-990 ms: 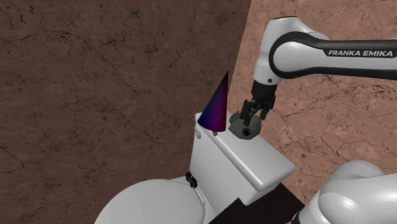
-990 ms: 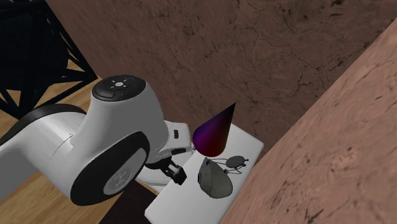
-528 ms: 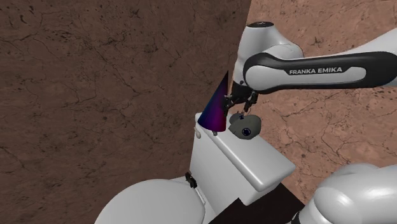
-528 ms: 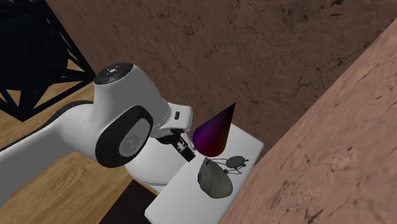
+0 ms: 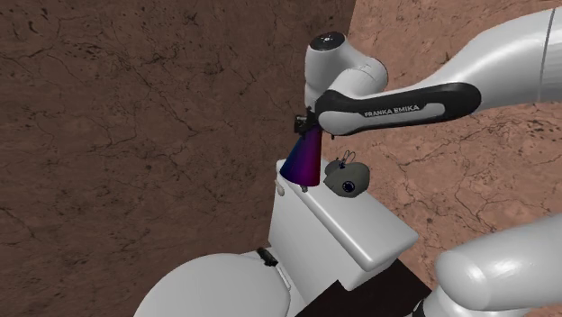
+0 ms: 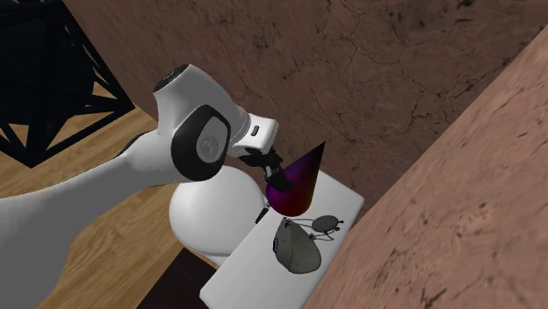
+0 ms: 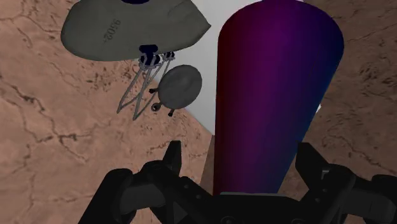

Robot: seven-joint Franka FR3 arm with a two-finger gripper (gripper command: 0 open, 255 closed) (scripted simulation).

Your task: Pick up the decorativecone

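The decorative cone (image 5: 305, 159) is purple shading to blue and stands upright at the far end of a white toilet tank lid (image 5: 362, 232), close to the wall corner. My gripper (image 5: 306, 126) is at the cone's upper part, coming in from the side. In the second exterior view the gripper (image 6: 270, 168) is beside the cone (image 6: 296, 184). In the wrist view the cone (image 7: 273, 95) lies between the fingers of the gripper (image 7: 242, 158). The fingers stand apart on either side of it, open, with a gap showing on one side.
A grey rounded object (image 5: 347, 178) with a wire loop and a small disc (image 7: 178, 87) lies on the lid right beside the cone. Brown stone walls (image 5: 135, 108) close in behind and beside the tank. The white toilet seat (image 5: 216, 288) is below, over a wooden floor (image 6: 114, 255).
The arm swung from above the grey object up and to the shoulder view's left. The gripper now straddles the cone's upper part. The cone and the grey object have not moved.
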